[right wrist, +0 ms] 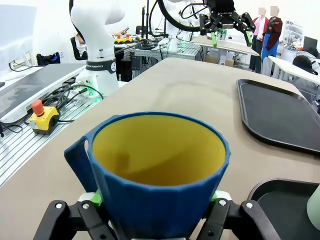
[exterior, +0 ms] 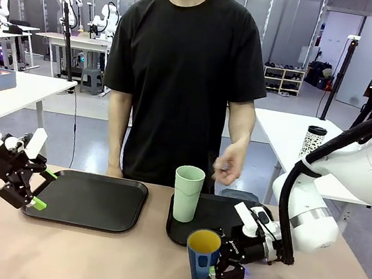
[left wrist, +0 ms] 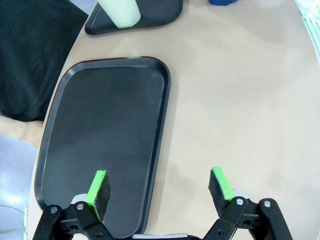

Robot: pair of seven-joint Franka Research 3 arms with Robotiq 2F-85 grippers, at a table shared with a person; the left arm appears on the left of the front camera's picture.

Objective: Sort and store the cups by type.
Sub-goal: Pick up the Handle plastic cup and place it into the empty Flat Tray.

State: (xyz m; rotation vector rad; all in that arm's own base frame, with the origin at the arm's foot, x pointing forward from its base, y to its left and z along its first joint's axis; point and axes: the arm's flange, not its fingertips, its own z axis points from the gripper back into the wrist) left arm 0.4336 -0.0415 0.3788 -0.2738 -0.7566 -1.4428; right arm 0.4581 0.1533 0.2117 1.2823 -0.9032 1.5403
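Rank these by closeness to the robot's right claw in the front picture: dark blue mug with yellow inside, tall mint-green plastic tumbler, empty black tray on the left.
1. Dark blue mug with yellow inside: clamped in the right gripper.
2. Tall mint-green plastic tumbler: on the tray behind the mug.
3. Empty black tray: far across, near the left gripper.

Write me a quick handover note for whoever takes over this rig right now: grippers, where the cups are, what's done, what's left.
Right gripper: shut on the blue mug, upright on the table just in front of the right tray.
Left gripper: open, holding nothing, at the left tray's near-left edge.
Green tumbler: upright on the right tray.
Person: behind the table, one hand raised above the right tray.
Done: mug gripped.
Left: mug not yet on a tray; the left tray, with no cup on it, looks the likely spot.
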